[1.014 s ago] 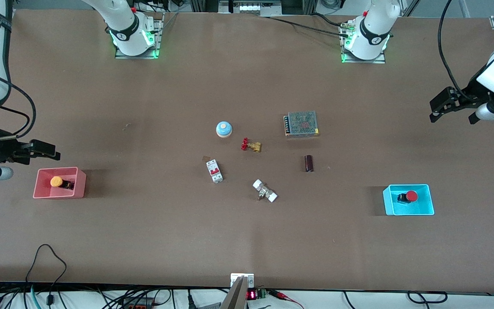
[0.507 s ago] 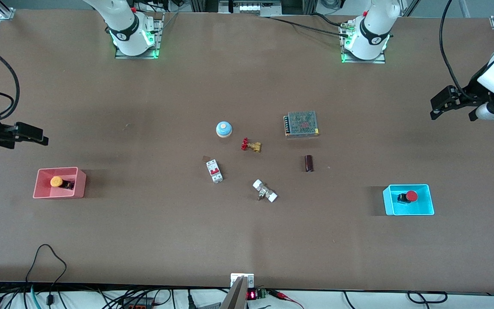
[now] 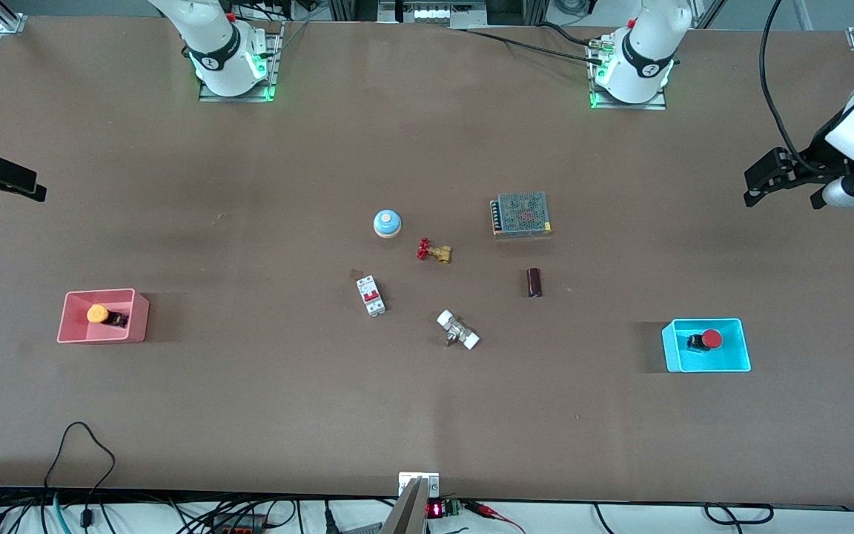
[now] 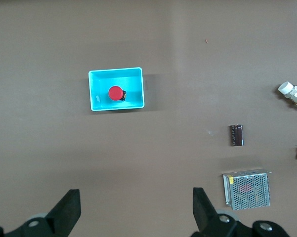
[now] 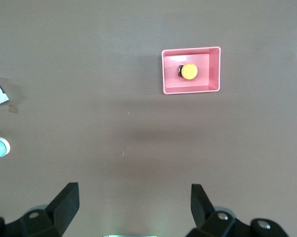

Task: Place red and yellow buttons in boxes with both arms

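The yellow button [image 3: 98, 314] lies in the salmon pink box [image 3: 139, 320] at the right arm's end of the table; both show in the right wrist view, button [image 5: 190, 71] in box [image 5: 215, 74]. The red button [image 3: 709, 340] lies in the cyan box [image 3: 740, 347] at the left arm's end; both show in the left wrist view, button [image 4: 115, 93] in box [image 4: 138, 89]. My right gripper [image 3: 15, 183] is open and empty, high over bare table. My left gripper [image 3: 764, 182] is open and empty, high over bare table.
In the table's middle lie a blue-domed button [image 3: 387, 222], a red-handled brass valve [image 3: 434, 251], a metal mesh power supply [image 3: 521, 214], a dark cylinder [image 3: 534, 282], a white circuit breaker [image 3: 371, 295] and a white-ended fitting [image 3: 458, 330]. Cables hang at the near edge.
My right gripper has risen and drawn away from the pink box toward its base side. The left gripper has barely moved. Both buttons stay in their boxes.
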Motion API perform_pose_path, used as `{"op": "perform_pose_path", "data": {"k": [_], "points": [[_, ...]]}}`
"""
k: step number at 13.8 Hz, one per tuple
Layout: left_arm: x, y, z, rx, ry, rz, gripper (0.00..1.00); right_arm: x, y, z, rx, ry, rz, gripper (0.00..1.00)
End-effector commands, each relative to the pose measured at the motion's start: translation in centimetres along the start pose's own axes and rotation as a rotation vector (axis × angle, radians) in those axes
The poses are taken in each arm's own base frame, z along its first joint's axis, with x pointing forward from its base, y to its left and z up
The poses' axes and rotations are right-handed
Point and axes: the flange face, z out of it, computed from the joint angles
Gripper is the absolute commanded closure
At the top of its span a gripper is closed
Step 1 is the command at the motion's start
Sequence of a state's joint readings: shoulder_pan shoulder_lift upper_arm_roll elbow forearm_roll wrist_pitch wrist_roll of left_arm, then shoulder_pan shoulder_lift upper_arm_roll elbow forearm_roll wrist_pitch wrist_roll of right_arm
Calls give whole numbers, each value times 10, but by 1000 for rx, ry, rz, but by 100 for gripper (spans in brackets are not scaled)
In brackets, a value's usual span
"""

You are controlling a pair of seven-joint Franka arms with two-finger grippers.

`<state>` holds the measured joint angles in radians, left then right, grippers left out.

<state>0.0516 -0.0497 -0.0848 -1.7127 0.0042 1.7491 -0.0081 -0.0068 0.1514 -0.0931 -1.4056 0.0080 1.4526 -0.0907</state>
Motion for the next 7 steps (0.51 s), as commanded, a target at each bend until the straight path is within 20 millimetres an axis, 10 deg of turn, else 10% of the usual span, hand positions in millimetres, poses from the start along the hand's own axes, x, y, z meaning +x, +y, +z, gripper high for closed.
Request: {"op": "perform_pose_path", "data": {"k": [1, 7], "points": [[-8, 0, -5, -13, 3, 4, 0, -17, -6, 7, -9, 7, 8, 0], [-8, 0, -6, -13, 4, 4, 0, -24, -10, 5, -8, 2, 0, 0]]}}
